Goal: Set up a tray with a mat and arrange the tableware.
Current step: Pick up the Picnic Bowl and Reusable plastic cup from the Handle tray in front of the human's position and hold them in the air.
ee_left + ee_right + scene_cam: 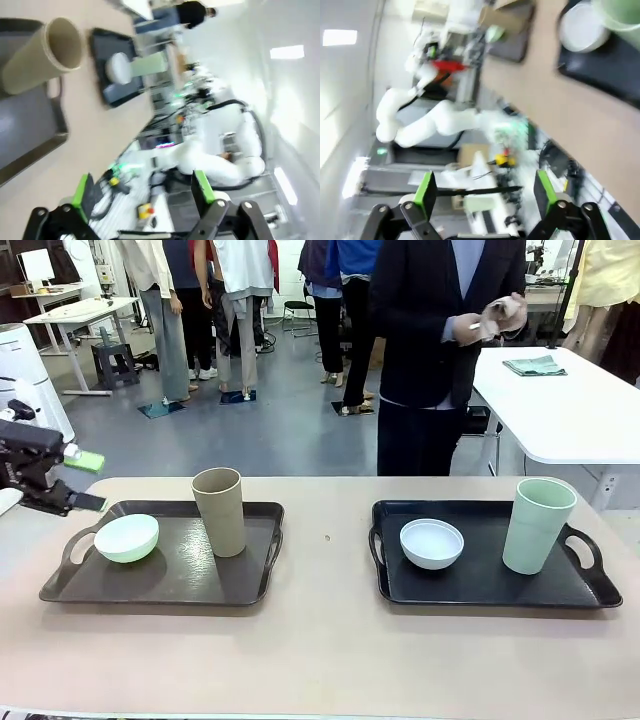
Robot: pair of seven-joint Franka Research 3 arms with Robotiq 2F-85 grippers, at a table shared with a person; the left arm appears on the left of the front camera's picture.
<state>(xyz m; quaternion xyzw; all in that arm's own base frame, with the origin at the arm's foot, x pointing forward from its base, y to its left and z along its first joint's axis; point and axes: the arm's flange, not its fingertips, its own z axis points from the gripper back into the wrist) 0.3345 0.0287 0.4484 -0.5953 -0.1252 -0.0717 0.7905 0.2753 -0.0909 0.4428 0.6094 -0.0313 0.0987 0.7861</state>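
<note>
Two dark trays lie well apart on the tabletop (320,660). The left tray (150,600) carries the mint bowl (127,537) near its left handle and the tan cup (219,512), upright, near its far right. The right tray (480,592) carries the white bowl (432,543) and the green cup (539,525), also upright. The left tray's floor looks browner than the right's; whether that is a mat cannot be told.

The left end effector (98,483) hangs at the table's left edge, just beside the left tray's handle, fingers spread wide and empty. The right end effector (485,192) is likewise wide open, with nothing between its pads, and the white bowl lies far off in its view. The person stands at the far side, hands (495,318) together at chest height, away from the trays.

All four pieces look light, rigid and smooth-walled, so a grip is likely to slip rather than crush. The cups are tall and narrow at the base, so they probably tip easily. A hold across the wall around mid-height, or slightly above, seems safest. The bowls are low and wide, and their curved sides would likely squirt out of a side pinch. Pinching the rim, one finger inside and one outside, looks the better hold.
</note>
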